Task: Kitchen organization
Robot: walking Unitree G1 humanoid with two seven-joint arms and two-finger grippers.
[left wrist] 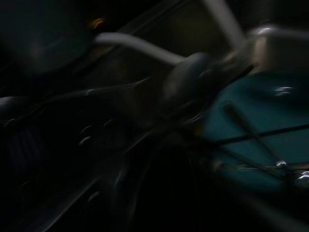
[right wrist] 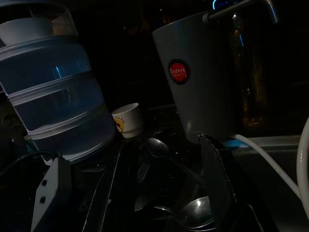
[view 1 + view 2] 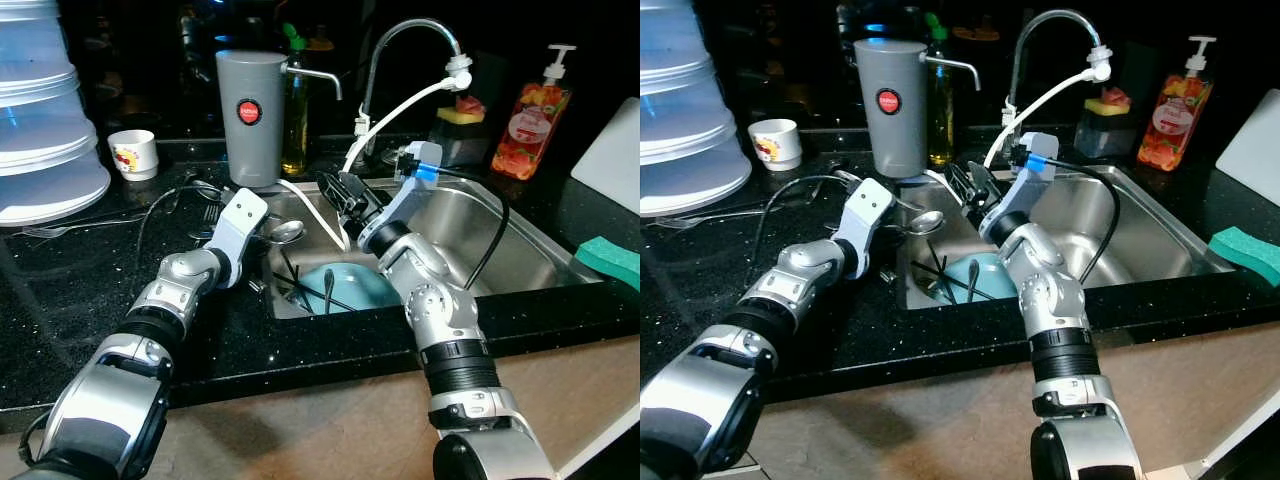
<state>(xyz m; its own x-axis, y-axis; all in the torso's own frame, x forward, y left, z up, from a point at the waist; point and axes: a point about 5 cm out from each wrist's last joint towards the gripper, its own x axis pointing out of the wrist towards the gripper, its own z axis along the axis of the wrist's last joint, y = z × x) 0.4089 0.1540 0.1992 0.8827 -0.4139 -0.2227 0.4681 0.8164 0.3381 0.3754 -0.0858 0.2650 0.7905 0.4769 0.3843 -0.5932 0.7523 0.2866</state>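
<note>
Spoon (image 3: 288,232) beside left tool (image 3: 272,235)

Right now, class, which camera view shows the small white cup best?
The left eye view: the small white cup stands unobstructed on the black counter. The right eye view matches; the right wrist view shows it dim; the left wrist view is too dark.

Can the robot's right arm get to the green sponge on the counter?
Probably yes. The green sponge lies in the open on the counter on the arm's own side. The right pincer is over the sink's left end now, so it would swing back.
</note>
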